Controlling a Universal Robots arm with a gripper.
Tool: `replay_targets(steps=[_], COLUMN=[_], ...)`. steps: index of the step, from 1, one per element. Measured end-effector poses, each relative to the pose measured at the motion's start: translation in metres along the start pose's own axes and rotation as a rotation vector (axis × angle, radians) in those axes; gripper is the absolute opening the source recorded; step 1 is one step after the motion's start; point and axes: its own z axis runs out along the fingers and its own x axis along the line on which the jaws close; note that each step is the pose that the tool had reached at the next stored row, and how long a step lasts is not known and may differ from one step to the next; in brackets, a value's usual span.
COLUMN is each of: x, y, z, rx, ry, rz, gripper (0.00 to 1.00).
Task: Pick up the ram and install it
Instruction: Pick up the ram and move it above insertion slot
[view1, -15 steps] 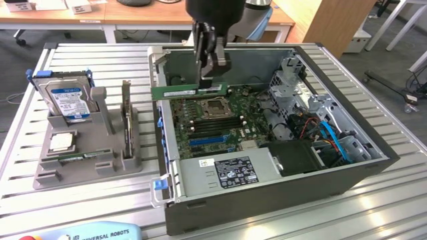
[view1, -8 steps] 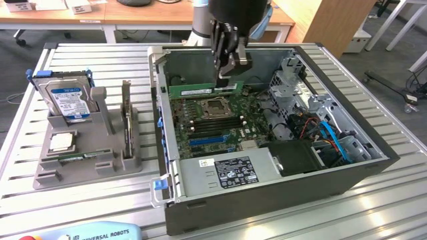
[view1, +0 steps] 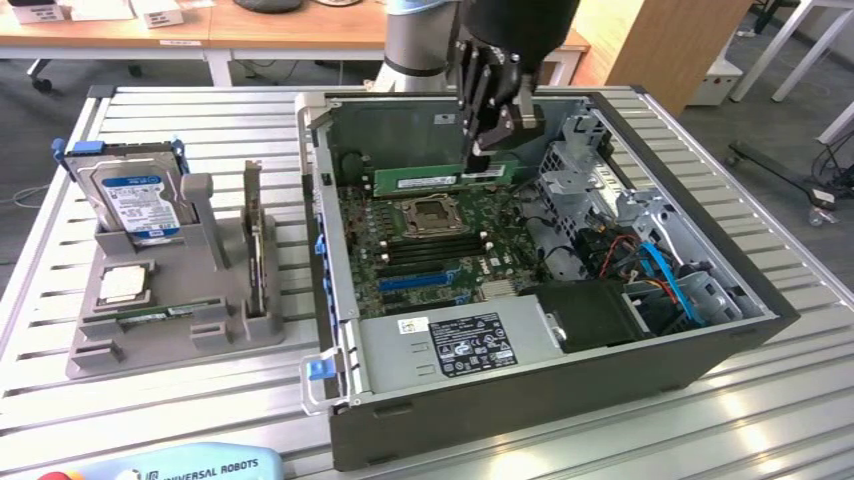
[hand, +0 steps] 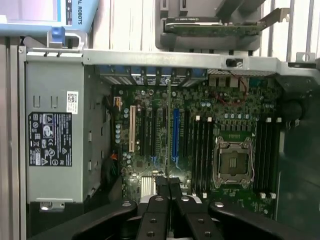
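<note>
On the exterior view's left you have a grey holder (view1: 200, 335) on the slatted table (view1: 54, 400), carrying a silver hard drive (view1: 130, 198) with a blue label stood upright at its back, a square processor chip (view1: 123, 285) lying flat in front of it, and a dark expansion card (view1: 254, 232) standing on edge along its right side. Next you have the open computer case (view1: 534, 410), with a labelled power supply (view1: 454, 345) along the near wall and the green motherboard (view1: 400, 262) behind it. A bare processor socket (view1: 434, 214) sits in the middle of the board. Above the socket, towards the case's back wall, you have the ram (view1: 434, 178), level and on its long edge. It is held clear of the board. The gripper (view1: 483, 165) comes down from above with its fingers (view1: 497, 125) clamped on the ram near its right end. In the wrist view the gripper (hand: 169, 186) pinches the ram (hand: 169, 125), which shows edge-on as a thin line running across the board. Right of the gripper you have a metal drive cage (view1: 587, 165), then blue cables (view1: 667, 280) beside a black shroud (view1: 601, 312).
</note>
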Motion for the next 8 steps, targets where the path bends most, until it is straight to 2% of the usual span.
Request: replay_targets(steps=[5,8], x=[0.000,0.000], y=[-0.0173,-0.0203], z=[-0.0001,-0.0001], rx=[0.0000,0.0000], ry=[0.0000,0.0000], rz=[0.000,0.000], gripper=[0.12,0.12])
